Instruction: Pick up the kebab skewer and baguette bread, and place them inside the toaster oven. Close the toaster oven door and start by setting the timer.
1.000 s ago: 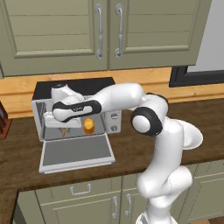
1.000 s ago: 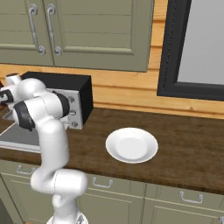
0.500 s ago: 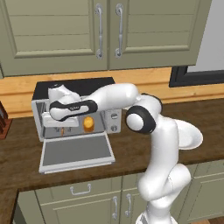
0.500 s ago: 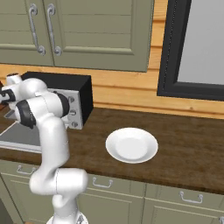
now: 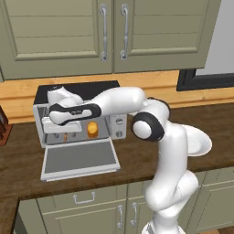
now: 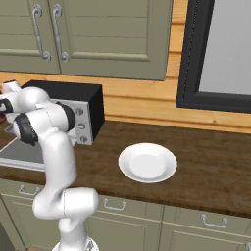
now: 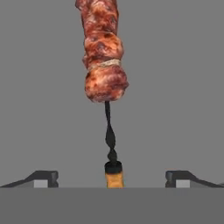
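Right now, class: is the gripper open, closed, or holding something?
Gripper: open, fingers spread to either side of the kebab skewer, not clamped on it.

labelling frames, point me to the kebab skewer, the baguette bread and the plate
kebab skewer (image 7: 103, 48), hand view, on the meat chunks
baguette bread (image 5: 93, 130), left base view, on its orange crust
plate (image 6: 147, 163), right base view, on its bare middle

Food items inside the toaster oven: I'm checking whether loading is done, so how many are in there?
2. The baguette bread stands near the right of the toaster oven cavity; the kebab skewer lies on the grey floor ahead of the open fingers. The arm may hide more.
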Motion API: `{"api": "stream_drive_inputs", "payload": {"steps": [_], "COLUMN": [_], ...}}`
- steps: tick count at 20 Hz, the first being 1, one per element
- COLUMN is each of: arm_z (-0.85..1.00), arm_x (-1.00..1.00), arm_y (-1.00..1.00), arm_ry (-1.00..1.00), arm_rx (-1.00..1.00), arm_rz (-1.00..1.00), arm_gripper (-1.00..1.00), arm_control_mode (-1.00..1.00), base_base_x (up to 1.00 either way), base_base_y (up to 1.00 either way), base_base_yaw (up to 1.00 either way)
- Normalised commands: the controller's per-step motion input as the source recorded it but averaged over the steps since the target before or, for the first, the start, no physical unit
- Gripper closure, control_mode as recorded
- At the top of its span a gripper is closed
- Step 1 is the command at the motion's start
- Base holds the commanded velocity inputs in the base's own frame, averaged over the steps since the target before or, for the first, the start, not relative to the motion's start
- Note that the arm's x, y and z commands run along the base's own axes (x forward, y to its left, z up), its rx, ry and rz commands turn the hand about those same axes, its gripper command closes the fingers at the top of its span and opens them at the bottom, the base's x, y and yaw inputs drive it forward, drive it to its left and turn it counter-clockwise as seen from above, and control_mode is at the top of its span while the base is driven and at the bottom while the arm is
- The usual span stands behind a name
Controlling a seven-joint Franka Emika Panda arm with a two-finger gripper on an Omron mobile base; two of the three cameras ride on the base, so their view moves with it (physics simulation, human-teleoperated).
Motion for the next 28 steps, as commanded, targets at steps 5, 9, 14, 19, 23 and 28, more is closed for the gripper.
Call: {"api": "stream_drive_inputs", "payload": {"steps": [5, 9, 14, 19, 23, 28], "arm_z": [0.01, 0.00, -0.06, -0.34, -0.20, -0.23], "arm_x": [-0.72, -0.74, -0.50, -0.02, 0.14, 0.01], "arm_y": [-0.36, -0.34, -0.56, -0.59, -0.12, 0.00], "arm_ry": [0.00, 0.00, 0.01, 0.02, 0.00, 0.00], "arm_rx": [0.02, 0.05, 0.07, 0.04, 0.04, 0.04], "arm_rz": [0.00, 0.00, 0.00, -0.01, 0.00, 0.00], "arm_gripper": [-1.00, -1.00, -1.00, -1.00, -1.00, -1.00], "arm_control_mode": [-1.00, -1.00, -1.00, -1.00, -1.00, -1.00], "base_base_x": [0.00, 0.00, 0.00, 0.00, 0.00, 0.00], "base_base_y": [0.00, 0.00, 0.00, 0.00, 0.00, 0.00], "base_base_yaw": [0.00, 0.00, 0.00, 0.00, 0.00, 0.00]}}
